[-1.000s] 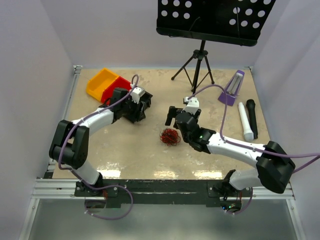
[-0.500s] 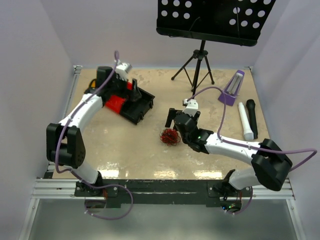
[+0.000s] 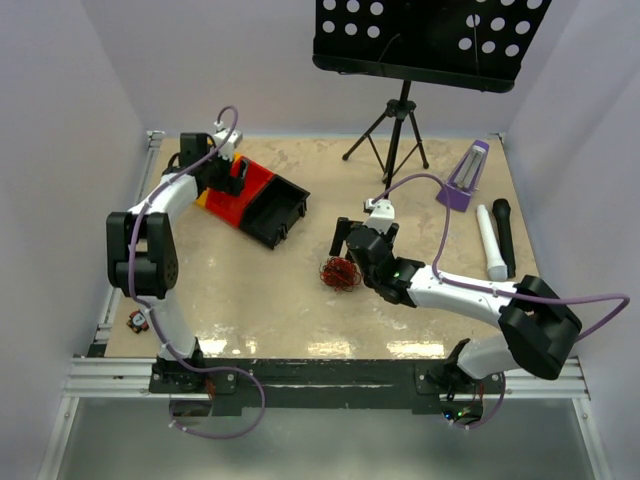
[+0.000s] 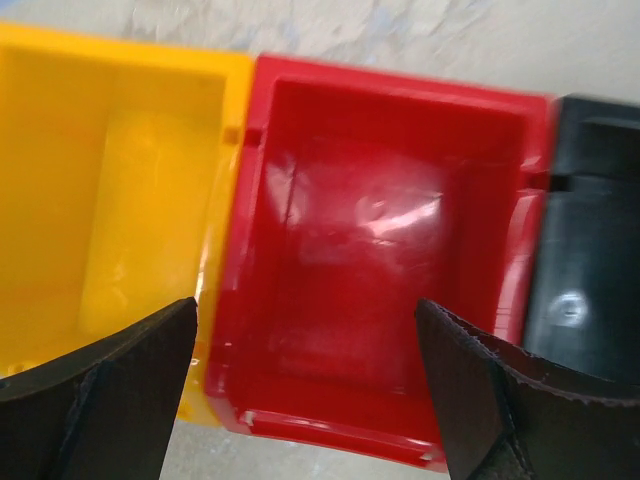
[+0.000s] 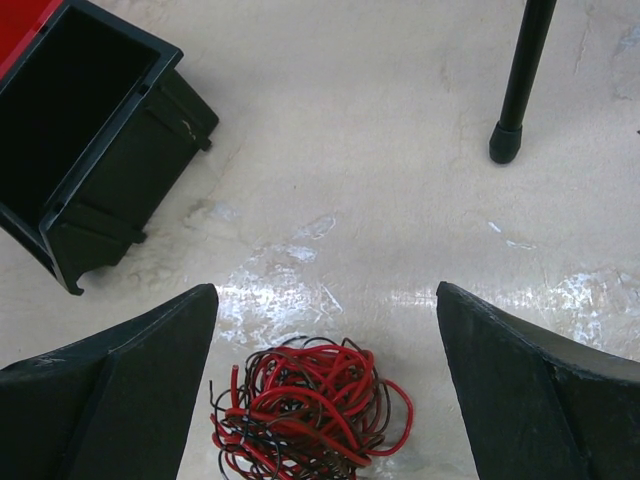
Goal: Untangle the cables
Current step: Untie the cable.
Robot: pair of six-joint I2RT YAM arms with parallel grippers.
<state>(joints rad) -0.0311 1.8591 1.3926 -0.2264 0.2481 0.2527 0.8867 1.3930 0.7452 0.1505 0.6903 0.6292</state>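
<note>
The cables (image 3: 340, 272) are a small tangled ball of thin red and dark wires lying on the table's middle. In the right wrist view they (image 5: 305, 415) lie low between my fingers. My right gripper (image 3: 345, 240) is open and empty, hovering just over and past the ball, its midpoint (image 5: 325, 290) over bare table. My left gripper (image 3: 225, 175) is open and empty at the back left, held over the red bin (image 4: 380, 250). It is far from the cables.
Yellow (image 4: 100, 190), red (image 3: 252, 190) and black (image 3: 278, 212) bins stand in a row at the back left. A music stand tripod (image 3: 400, 130), purple metronome (image 3: 463, 175), white microphone (image 3: 487, 243) and black microphone (image 3: 503, 232) are on the right. A small dark-red object (image 3: 135, 321) lies at the left edge.
My left arm has swung from beside the black bin to the back left, above the red bin. My right arm and the cable ball have barely moved.
</note>
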